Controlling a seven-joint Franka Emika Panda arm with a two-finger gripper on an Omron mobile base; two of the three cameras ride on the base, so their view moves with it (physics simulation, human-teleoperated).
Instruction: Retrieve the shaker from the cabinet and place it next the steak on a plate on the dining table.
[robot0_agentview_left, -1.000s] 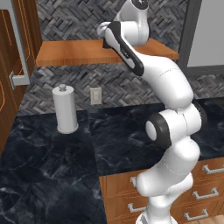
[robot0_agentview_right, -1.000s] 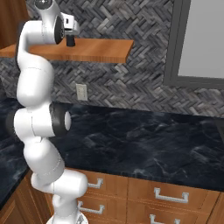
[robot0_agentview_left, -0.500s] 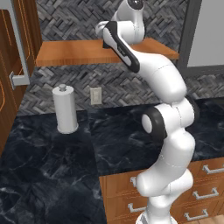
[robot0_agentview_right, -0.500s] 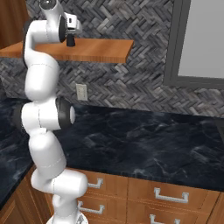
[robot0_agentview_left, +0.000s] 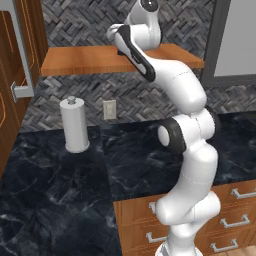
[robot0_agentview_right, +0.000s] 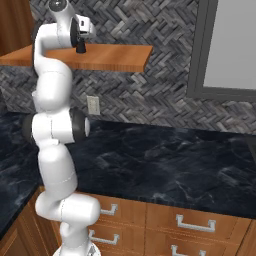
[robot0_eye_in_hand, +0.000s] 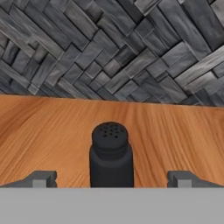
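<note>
1. Comparing with a second ago, you see the arm has straightened and pushed its hand further in over the cabinet's shelf (robot0_agentview_left: 85, 60) at the upper middle of the left base view.
2. You find the shaker (robot0_eye_in_hand: 111, 154) upright on that shelf board, low and centred in the hand view, just between the two fingertips (robot0_eye_in_hand: 41, 178).
3. Your end effector (robot0_eye_in_hand: 111, 179) stands wide, one tip well off each side of the shaker, touching neither.
4. In the right base view the shaker (robot0_agentview_right: 80, 46) sits at the upper left, right under the hand.
5. You judge the approach nearly finished; closing on the shaker comes next, and a nudge could topple it.
</note>
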